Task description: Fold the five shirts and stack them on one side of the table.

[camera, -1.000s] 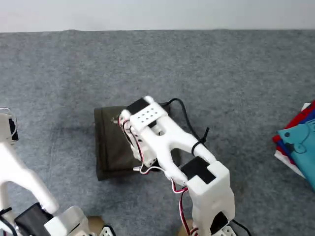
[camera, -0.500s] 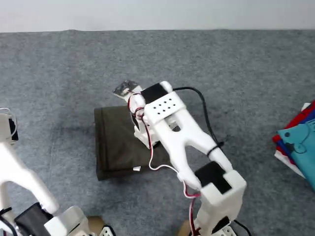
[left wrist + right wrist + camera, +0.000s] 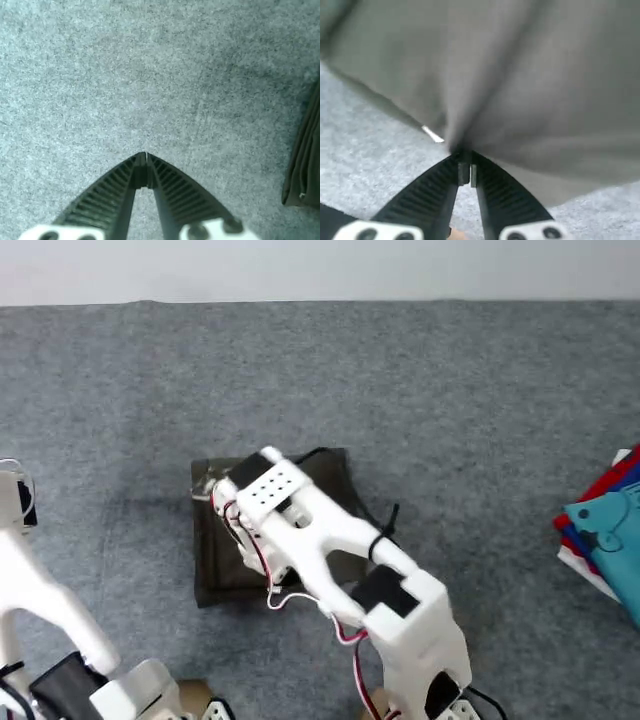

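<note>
olive shirt (image 3: 215, 550), pinched in right gripper (image 3: 465, 160)

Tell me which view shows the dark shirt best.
High view: the dark shirt lies folded on the table, its outline mostly clear though an arm crosses it. Right wrist view shows close cloth bunched at the shut right pincer. Left wrist view catches one folded edge.

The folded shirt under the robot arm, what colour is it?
The shirt is plain dark olive green, with no pattern. The high view shows it best.
</note>
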